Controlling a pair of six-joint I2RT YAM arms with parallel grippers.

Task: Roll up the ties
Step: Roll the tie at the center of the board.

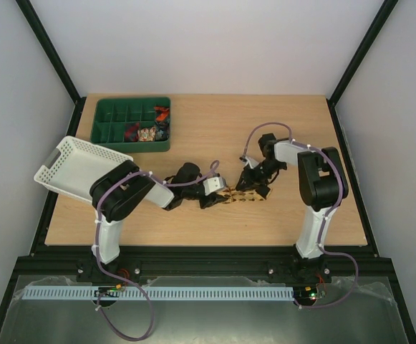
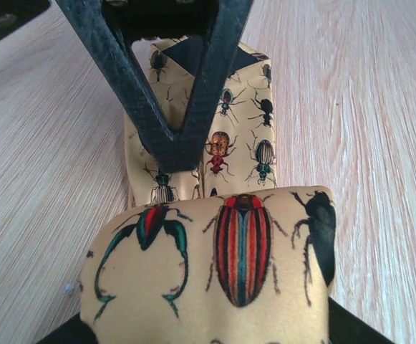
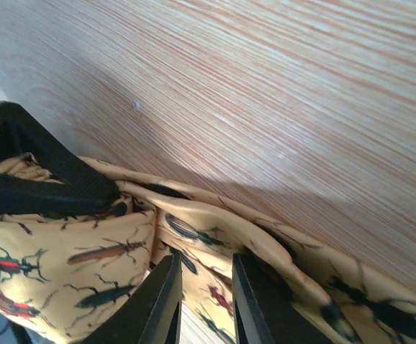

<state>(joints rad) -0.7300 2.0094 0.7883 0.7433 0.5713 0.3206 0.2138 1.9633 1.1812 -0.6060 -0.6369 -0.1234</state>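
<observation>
Top external view, with both wrist views as a check.

1. Green tray [image 1: 130,148]: divided into compartments, at the far side of the worktop [image 1: 193,226]. Small coloured bundles sit in its right-hand cells.
2. Tie [image 1: 242,196]: tan-gold cloth printed with beetles. It lies on the worktop nearer the arms than the tray and to the tray's right, well apart from it.
3. Left gripper [image 1: 212,201]: on the end of the tie closer to the tray. It is clamped on a broad fold of the cloth, which spans the space between its fingers.
4. Right gripper [image 1: 255,188]: on the end of the tie farther from the tray. Its fingers [image 3: 166,301] are set narrow, with flat cloth and worktop showing between them.
5. White basket [image 1: 79,166]: slatted and tilted, just beside the tray's near-left corner.
</observation>
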